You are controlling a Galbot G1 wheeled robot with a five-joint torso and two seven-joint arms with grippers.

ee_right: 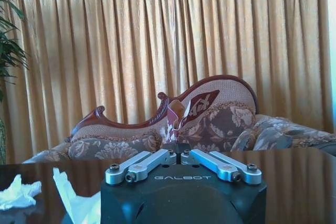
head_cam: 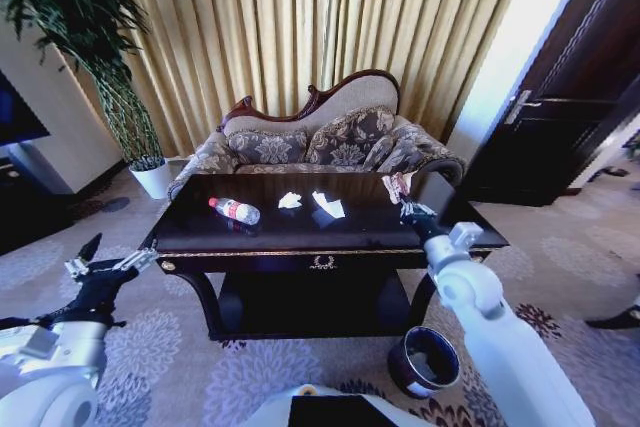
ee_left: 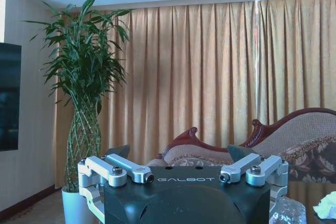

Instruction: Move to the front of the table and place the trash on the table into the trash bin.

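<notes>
Left gripper (head_cam: 112, 250) held well above table height off the table's (head_cam: 300, 242) left front corner, above the carpet; forearm angled up toward that corner, fingers spread wide apart, nothing between them; same wide spread seen in the left wrist view (ee_left: 178, 153), aimed at the potted plant (ee_left: 84, 82) and the curtain (ee_left: 210, 77).

On the table, left of centre: clear bottle (head_cam: 235, 210) lying flat on its side, long axis slanting from back-left to front-right, red cap at the back-left end toward the plant, base toward the table's front; a dim reflection under it in the glossy black top.

Near the table's centre, toward the sofa (head_cam: 320, 142) side: crumpled white paper (head_cam: 290, 200), small and bunched; just to its right, apart from it, a second white paper piece (head_cam: 329, 205), larger, with a pointed corner sticking up; both also seen low in the right wrist view, (ee_right: 20, 192) and (ee_right: 79, 203).

At the table's right back area: right gripper (head_cam: 402, 194) reached out over the top, arm stretched forward from the right front corner, wrist about level; fingers pinched together on a crumpled reddish-pink wrapper (ee_right: 181, 115) standing up from the tips; wrapper (head_cam: 396, 185) lifted against the sofa behind.

On the floor by the table's right front leg: trash bin (head_cam: 424, 361), upright, dark, round, mouth open upward, beside the right arm.
</notes>
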